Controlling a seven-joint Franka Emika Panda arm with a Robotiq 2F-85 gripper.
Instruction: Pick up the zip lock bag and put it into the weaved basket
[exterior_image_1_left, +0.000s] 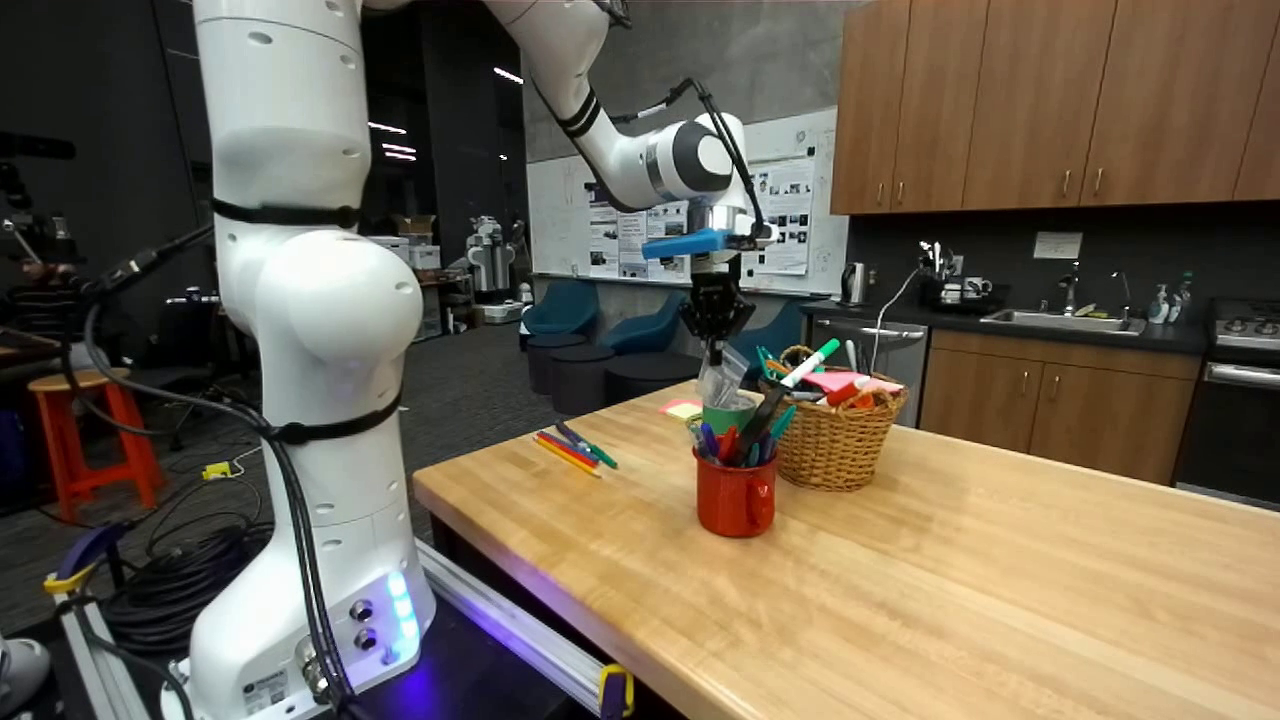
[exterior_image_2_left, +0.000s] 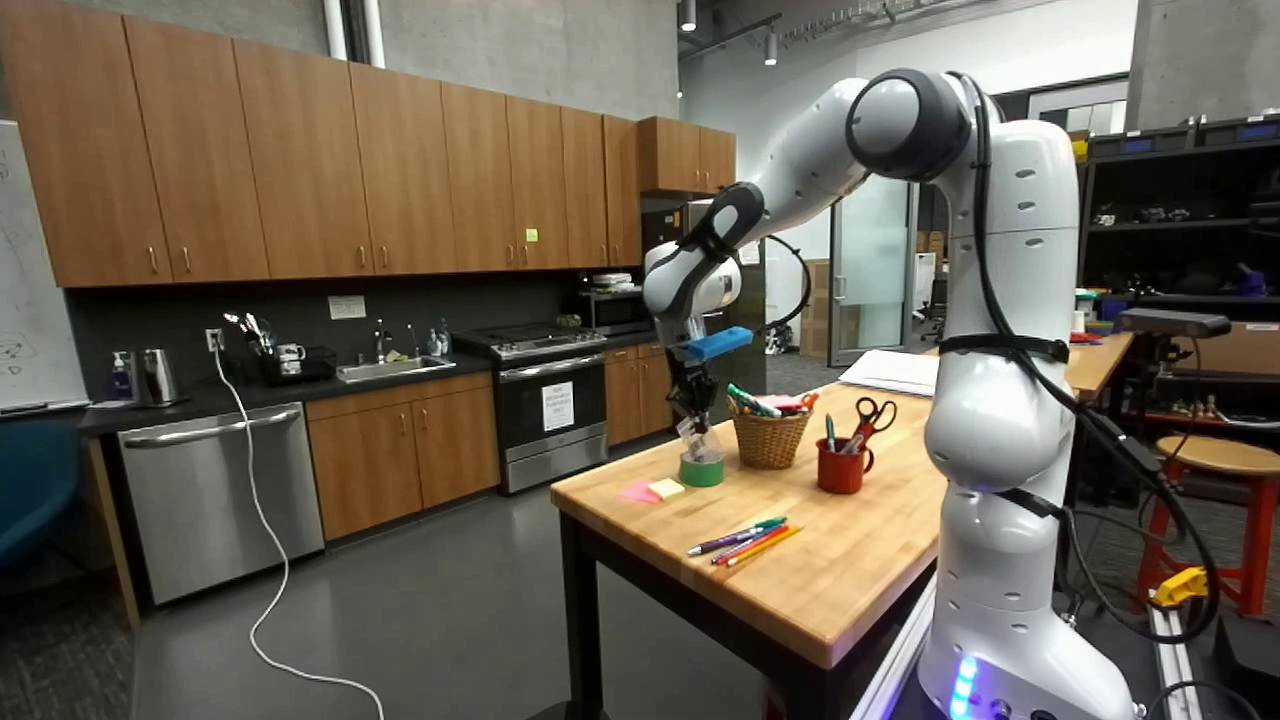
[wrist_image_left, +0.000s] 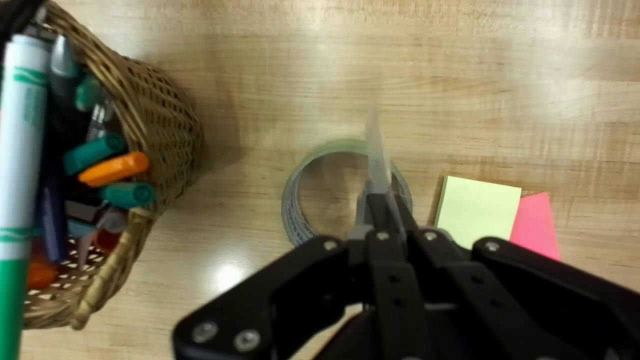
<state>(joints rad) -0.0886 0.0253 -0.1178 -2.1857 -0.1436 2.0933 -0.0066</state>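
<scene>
Our white arm (exterior_image_1_left: 320, 300) stands nearest; rightward, we see pens (exterior_image_1_left: 577, 443) between the left and far corners of the desk (exterior_image_1_left: 1000, 580), the tool (exterior_image_1_left: 714, 352) clenched on the zip lock bag (exterior_image_1_left: 723, 377) above a green tape roll (exterior_image_1_left: 728, 416) toward that far corner, and the weaved basket (exterior_image_1_left: 832, 445) near the far edge.

A red mug (exterior_image_2_left: 840, 470) holding scissors (exterior_image_2_left: 876, 412), a green tape roll (exterior_image_2_left: 701, 472), yellow notes (wrist_image_left: 477, 212) touching pink paper (wrist_image_left: 536, 225), pens (exterior_image_2_left: 722, 541) on the surface (exterior_image_1_left: 900, 590)
</scene>
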